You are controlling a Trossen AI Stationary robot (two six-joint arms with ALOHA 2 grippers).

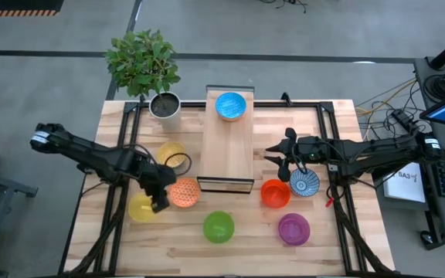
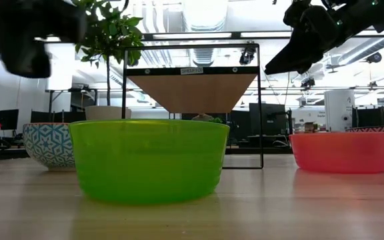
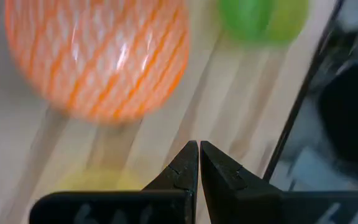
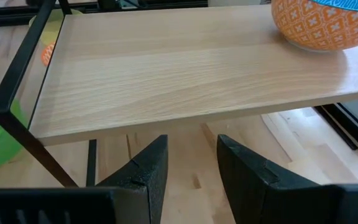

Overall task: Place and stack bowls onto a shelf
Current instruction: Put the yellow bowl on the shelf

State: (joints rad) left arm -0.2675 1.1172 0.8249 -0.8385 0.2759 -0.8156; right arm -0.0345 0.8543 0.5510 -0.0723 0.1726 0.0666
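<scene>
The shelf [image 1: 229,147] stands at the table's middle, and a blue bowl [image 1: 230,106] rests on its far end. On the table lie a gold bowl [image 1: 171,154], an orange bowl [image 1: 184,191], a yellow bowl [image 1: 140,207], a green bowl [image 1: 219,226], a red bowl [image 1: 274,193], a patterned blue-white bowl [image 1: 304,183] and a purple bowl [image 1: 293,228]. My left gripper [image 3: 199,163] is shut and empty, tipped down over the gap between the yellow bowl [image 3: 98,182] and the orange bowl [image 3: 98,56]. My right gripper [image 4: 191,162] is open and empty, right of the shelf top [image 4: 185,68].
A potted plant [image 1: 164,108] stands at the far left, beside the shelf. Dark frame rails [image 1: 331,123] run along the table's sides. In the low view the green bowl [image 2: 149,160] fills the foreground, with the red bowl [image 2: 342,151] to its right.
</scene>
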